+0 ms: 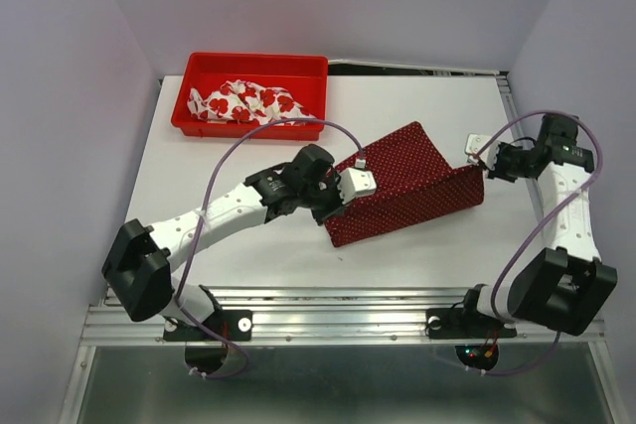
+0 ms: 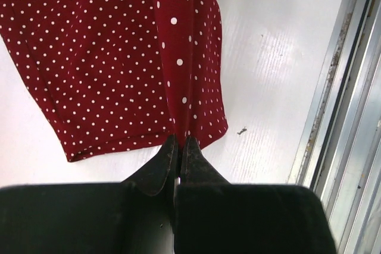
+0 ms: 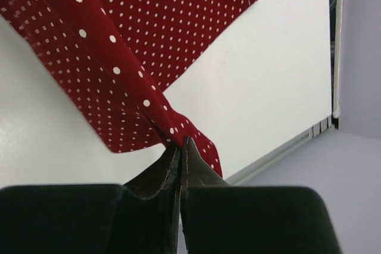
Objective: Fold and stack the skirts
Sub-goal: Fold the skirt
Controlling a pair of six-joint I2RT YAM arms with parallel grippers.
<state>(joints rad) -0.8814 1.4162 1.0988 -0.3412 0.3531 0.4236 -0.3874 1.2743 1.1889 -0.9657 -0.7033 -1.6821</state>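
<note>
A dark red skirt (image 1: pixel 407 184) bears white dots; white skirt (image 1: pixel 243 102), red flowers; red tray (image 1: pixel 290 70).

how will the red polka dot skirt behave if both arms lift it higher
Likely floppy: the polka dot skirt folds and hangs between the left pincer and right pincer, each shut on an edge. Probably light, since small pinches hold it up. The part resting on the table may drag.
</note>
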